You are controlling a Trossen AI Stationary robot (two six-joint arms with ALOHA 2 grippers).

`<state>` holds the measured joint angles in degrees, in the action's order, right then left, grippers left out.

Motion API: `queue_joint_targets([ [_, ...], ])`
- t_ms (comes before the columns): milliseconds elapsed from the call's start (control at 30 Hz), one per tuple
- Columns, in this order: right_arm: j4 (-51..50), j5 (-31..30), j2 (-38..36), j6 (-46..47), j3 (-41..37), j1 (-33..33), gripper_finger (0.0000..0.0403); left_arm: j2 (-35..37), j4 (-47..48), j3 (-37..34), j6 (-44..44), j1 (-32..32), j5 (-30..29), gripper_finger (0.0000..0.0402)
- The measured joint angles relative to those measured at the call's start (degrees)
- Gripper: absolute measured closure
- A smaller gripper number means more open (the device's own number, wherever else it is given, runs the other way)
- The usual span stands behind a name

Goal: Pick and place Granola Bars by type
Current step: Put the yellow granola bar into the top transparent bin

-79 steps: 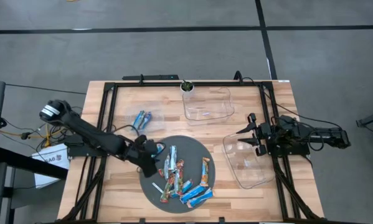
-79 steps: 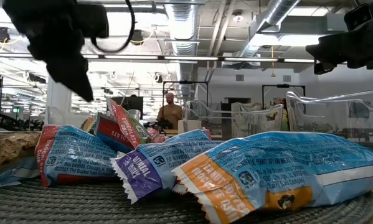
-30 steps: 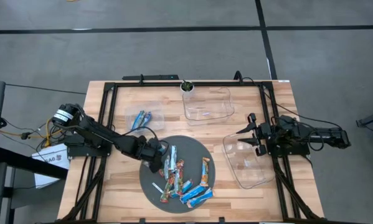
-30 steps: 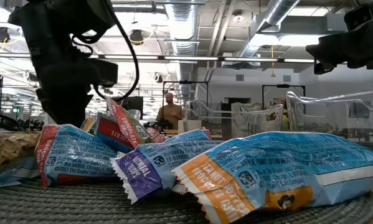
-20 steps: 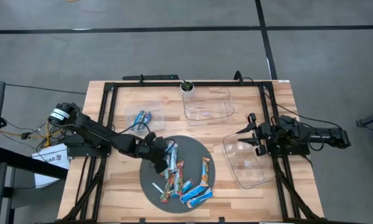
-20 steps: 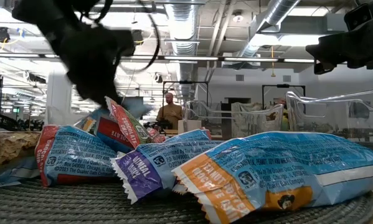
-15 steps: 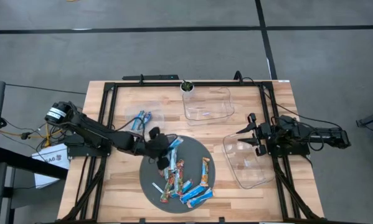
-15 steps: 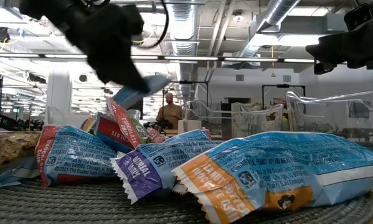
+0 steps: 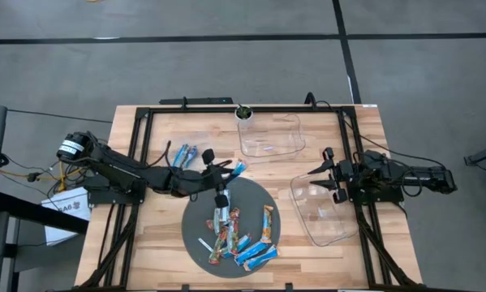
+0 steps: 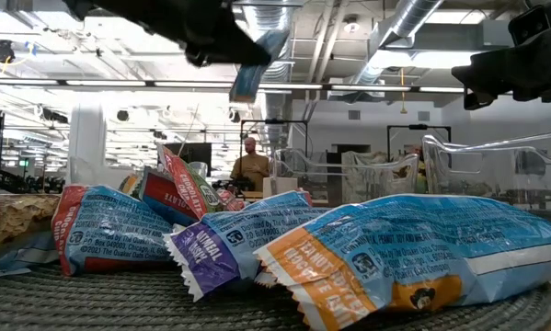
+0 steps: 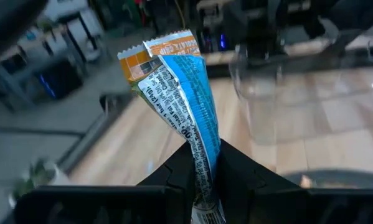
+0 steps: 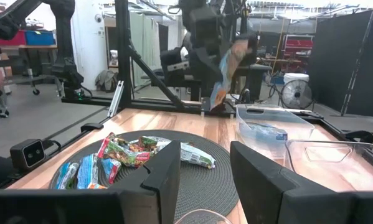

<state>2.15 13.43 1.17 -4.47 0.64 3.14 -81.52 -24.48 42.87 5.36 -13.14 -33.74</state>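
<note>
1. About nine granola bars point(image 9: 235, 234) lie heaped on the round dark mat point(image 9: 196, 241) near the table's front edge; two more blue ones point(image 9: 184, 153) sit in a small clear tray toward the left edge.
2. Two bigger clear tubs stand on the table: one point(image 9: 269, 135) at the back edge, one point(image 9: 324, 209) near the right edge.
3. The left gripper point(image 9: 224, 174) pinches one blue-and-orange bar point(image 11: 174, 74) by its end, jaws pressed on the wrapper, above the mat's back rim.
4. Half a second ago that bar was lower and nearer the heap; it now hangs higher and farther toward the back edge.
5. The right gripper point(image 9: 322, 174) waits by the right edge with jaws spread, beside its tub.
6. Bare wood point(image 9: 186, 129) lies open between the mat and the back tub.
</note>
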Motion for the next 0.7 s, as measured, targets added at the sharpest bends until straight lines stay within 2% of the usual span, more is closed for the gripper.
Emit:
queue_joint_targets([
  [133, 0.00, 0.00, -0.02, 0.00, 0.02, 0.00, 0.0269, 0.00, -2.46, 0.00, 3.01, 1.08, 0.08, 0.0354],
  [333, 0.00, 0.00, -0.02, 0.00, 0.02, 0.00, 0.0270, 0.00, -2.45, 0.00, 2.49, 4.13, 0.20, 0.0354],
  [533, 0.00, 0.00, 0.00, 0.00, 0.02, 0.00, 0.0268, -0.08, -2.86, 0.33, -3.69, 11.01, 2.09, 0.0354],
  [700, 0.00, 0.00, -0.02, 0.00, 0.02, 0.00, 0.0270, -2.59, -1.43, 4.29, -9.93, 18.12, 5.23, 0.0354],
])
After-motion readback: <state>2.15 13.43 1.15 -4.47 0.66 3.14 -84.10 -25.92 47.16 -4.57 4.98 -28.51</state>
